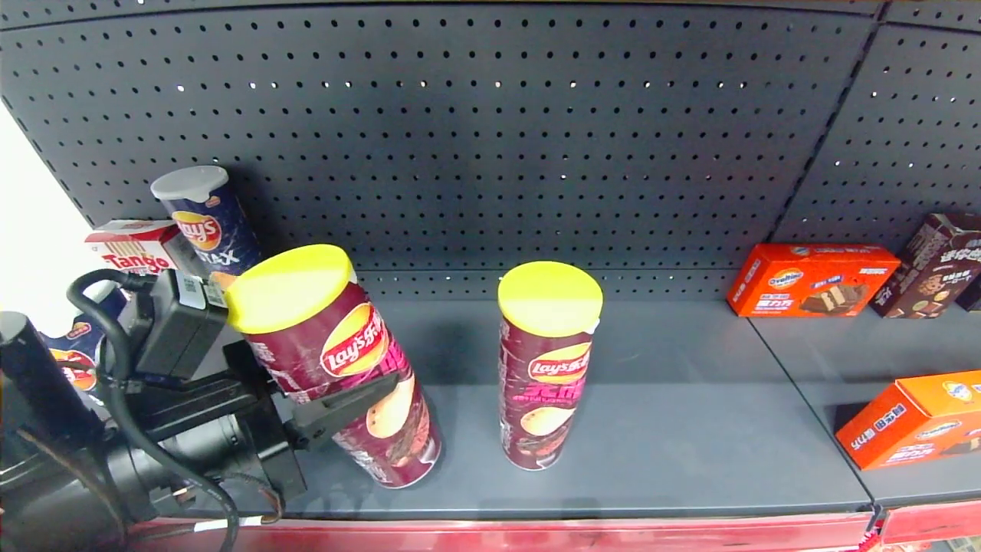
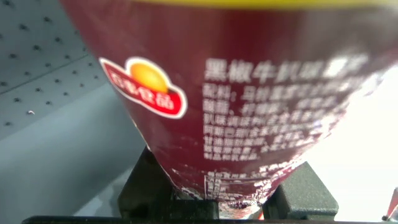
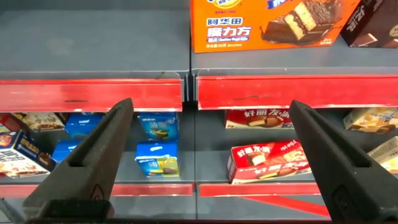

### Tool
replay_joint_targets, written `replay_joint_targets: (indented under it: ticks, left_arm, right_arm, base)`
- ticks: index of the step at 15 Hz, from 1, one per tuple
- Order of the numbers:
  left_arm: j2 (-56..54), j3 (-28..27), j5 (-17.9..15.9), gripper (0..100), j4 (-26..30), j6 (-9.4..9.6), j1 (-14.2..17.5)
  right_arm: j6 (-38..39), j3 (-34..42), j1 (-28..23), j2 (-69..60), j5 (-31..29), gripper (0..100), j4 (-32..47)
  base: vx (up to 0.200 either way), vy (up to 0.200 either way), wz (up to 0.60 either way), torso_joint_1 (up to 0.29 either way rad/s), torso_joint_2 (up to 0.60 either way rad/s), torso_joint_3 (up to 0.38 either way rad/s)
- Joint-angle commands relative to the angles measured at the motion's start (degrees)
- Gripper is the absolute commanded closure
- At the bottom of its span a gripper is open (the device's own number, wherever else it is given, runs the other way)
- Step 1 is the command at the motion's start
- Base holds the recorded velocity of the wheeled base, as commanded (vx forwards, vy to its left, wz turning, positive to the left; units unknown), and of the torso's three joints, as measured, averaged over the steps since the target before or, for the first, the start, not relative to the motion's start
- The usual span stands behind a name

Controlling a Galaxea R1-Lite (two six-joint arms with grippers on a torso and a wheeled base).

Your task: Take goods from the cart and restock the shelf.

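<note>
In the left gripper, tilted maroon chip can point(image 1: 360, 360), yellow lid point(image 1: 287, 285)

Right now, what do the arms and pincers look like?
Left arm: black rounded links, a looping black cable, and a black box with a white label at the wrist. Left pincer: flat matte-black fingers. Right pincer: two dark, tapered wedge fingers, each with a small round hole near its base.

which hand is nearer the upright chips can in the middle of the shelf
Left. The left hand grips a tilted can beside the upright chips can; the right hand is open, facing the shelf's red front edge.
</note>
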Motion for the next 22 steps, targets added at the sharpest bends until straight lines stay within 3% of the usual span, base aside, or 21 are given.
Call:
replay_joint_targets:
  ticks: [1,3,4,7,11,14,15,16,22]
  left_arm:
    - [0.28,-4.35,0.17,100,1.63,-0.30,-0.47]
    - [4.94,-12.44,0.26,100,2.86,-0.21,0.85]
    - [6.78,-15.34,1.84,100,2.86,0.76,3.39]
    - [11.70,-18.68,1.58,100,2.15,1.02,3.13]
    - [17.42,-25.36,1.66,100,3.21,1.99,5.77]
    - [17.77,-26.94,1.75,100,9.89,3.04,5.06]
    - [19.53,-28.34,1.84,100,10.15,6.30,4.54]
    - [21.20,-29.40,1.75,100,10.24,7.88,4.71]
    - [24.10,-34.41,0.61,100,15.25,8.32,1.90]
  right_arm:
    - [0.02,0.00,-0.04,0.42,0.02,0,-0.01]
    - [0.02,0.00,-0.04,0.42,0.02,0,-0.01]
    - [0.02,0.00,-0.04,0.42,0.02,0,-0.01]
    - [0.02,0.00,-0.04,0.42,0.02,0,-0.01]
    - [0.02,0.00,-0.04,0.42,0.02,0,-0.01]
    - [0.02,0.00,-0.12,0.42,0.02,0,-0.01]
    - [0.02,0.00,-0.04,0.42,0.02,0,-0.01]
    - [0.02,0.00,-0.04,0.42,0.02,0,-0.01]
    - [0.02,0.00,-0.04,0.42,0.02,0,-0.01]
  base:
    - [0.000,0.000,0.00,0.000,0.00,0.000]
    - [0.000,0.000,0.00,0.000,0.00,0.000]
    - [0.000,0.000,0.00,0.000,0.00,0.000]
    - [0.000,0.000,0.00,0.000,0.00,0.000]
    - [0.000,0.000,0.00,0.000,0.00,0.000]
    - [0.000,0.000,0.00,0.000,0.00,0.000]
    - [0.000,0.000,0.00,0.000,0.00,0.000]
    - [0.000,0.000,0.00,0.000,0.00,0.000]
    - [0.000,0.000,0.00,0.000,0.00,0.000]
